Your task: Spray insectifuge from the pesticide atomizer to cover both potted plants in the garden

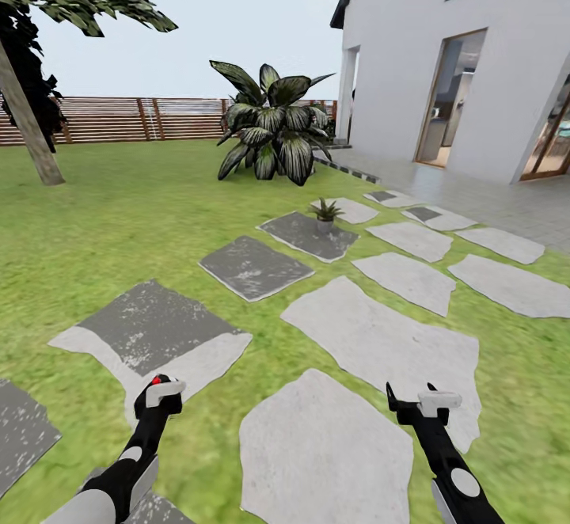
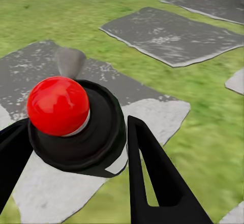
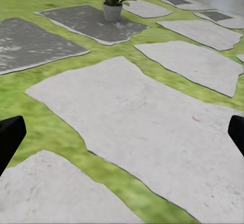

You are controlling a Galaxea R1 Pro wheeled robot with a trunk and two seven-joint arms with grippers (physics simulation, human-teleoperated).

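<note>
House: white walls at far right, its doorways opening onto a pale paved terrace.
Lawn: green grass crossed by grey and pale stepping stones, a wooden fence along the far edge.
Shrub: big dark striped-leaf plant far, centre.
Potted plant: one small potted plant stands on a dark stone well ahead, right of centre — judged unsprayed.
Right claw: near right, spread wide, holding nothing.
Left claw: near left, clamped on the pesticide atomizer, red cap up.
Progress: pickup looks done — approach and spraying of both plants remain.
</note>
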